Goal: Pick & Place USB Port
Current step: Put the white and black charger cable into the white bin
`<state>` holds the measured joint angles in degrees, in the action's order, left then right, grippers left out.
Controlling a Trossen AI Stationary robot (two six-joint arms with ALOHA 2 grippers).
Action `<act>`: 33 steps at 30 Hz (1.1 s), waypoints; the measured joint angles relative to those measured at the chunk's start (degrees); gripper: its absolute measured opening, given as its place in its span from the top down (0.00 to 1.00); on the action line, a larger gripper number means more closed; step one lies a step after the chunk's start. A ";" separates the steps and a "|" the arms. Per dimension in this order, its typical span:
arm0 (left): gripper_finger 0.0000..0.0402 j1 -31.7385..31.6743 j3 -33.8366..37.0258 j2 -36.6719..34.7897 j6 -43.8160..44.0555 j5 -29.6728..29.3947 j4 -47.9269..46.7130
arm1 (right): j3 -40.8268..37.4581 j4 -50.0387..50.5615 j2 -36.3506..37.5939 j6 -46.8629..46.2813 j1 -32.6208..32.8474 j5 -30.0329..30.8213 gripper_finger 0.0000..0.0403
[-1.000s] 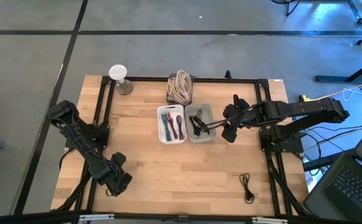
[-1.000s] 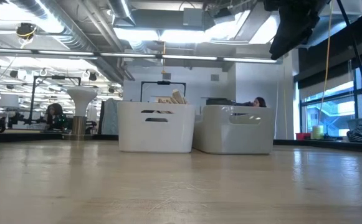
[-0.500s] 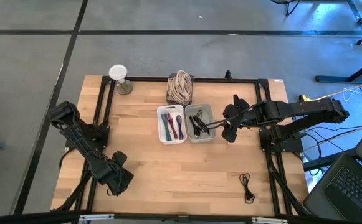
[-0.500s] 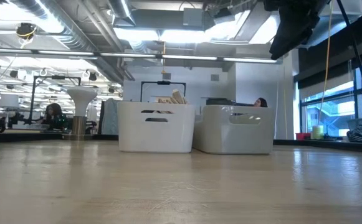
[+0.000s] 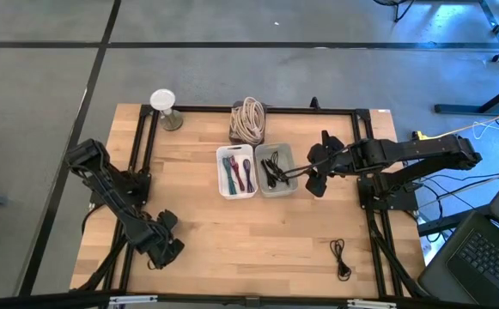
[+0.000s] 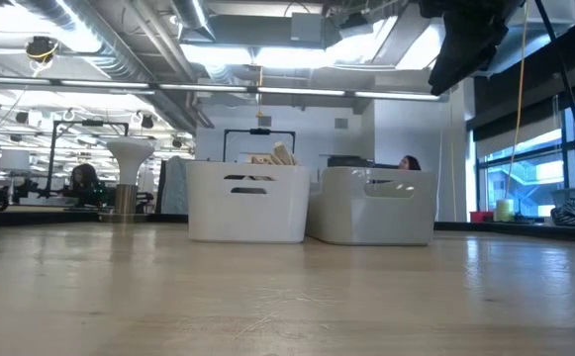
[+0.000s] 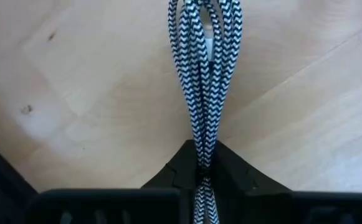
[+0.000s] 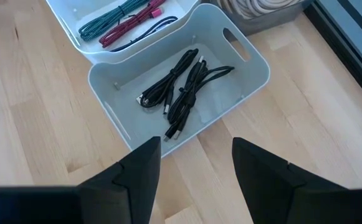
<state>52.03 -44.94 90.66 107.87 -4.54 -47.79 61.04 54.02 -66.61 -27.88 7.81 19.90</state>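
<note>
My left gripper (image 5: 160,244) is near the table's near-left corner, shut on a black-and-white braided USB cable (image 7: 202,74) folded into several strands. My right gripper (image 8: 196,146) hangs open above the near-right rim of a pale bin (image 8: 181,81) that holds black cables (image 8: 184,84). In the high view this bin (image 5: 276,169) stands beside a white bin (image 5: 236,172) with green, red and dark cables. A further black cable (image 5: 341,257) lies loose on the wood near the table's near-right corner. My left gripper pinches the braided cable's bundled strands (image 7: 202,152) between its two fingers (image 7: 181,171), with several strands together. The strands run straight on beyond the fingertips over the wood. Whether the cable's far loop rests on the table, I cannot tell.
A box with a coil of pale rope (image 5: 248,120) stands behind the bins. A white-topped stand (image 5: 164,106) is at the far-left corner. A black frame (image 5: 137,163) runs round the tabletop. Bare wood lies between the bins and the near edge.
</note>
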 joint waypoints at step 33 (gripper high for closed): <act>0.95 -45.79 -18.02 -19.29 -154.47 -21.17 22.45 | 0.00 -4.02 -0.02 4.34 -0.02 0.04 0.50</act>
<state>6.24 -62.96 71.38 -46.61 -25.71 -25.34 61.04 50.00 -66.63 -23.53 7.79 19.94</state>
